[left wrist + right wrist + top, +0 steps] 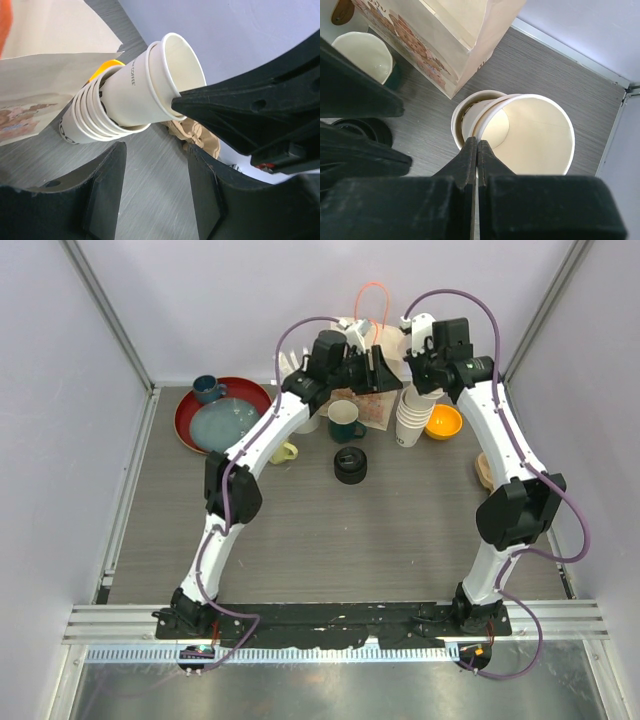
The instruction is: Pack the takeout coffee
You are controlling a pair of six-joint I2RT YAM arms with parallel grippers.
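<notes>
Closest to the right wrist camera is the right gripper (476, 150). Its two fingers are pressed fully together on the thin wall of the top cup (535, 130), which sits tilted in the stack of lidless cups (412, 420). From the left wrist camera I see the same cup leaning out of the stack, with one black finger at its rim. The left gripper (155, 195) stands about half open above the surface (300, 530), and nothing is between its fingers. The paper bag (45, 85) is just beside it, but I cannot tell if they touch. Of the takeout coffee (350, 465) a whole stack of empty cups shows to me. From above I see its round black lids, and they lie piled on the surface between the two arms, just in front of the green mug (345, 422). They are well apart from both grippers. The orange bowl (443, 422) stands just beside the stack, on its right side.
</notes>
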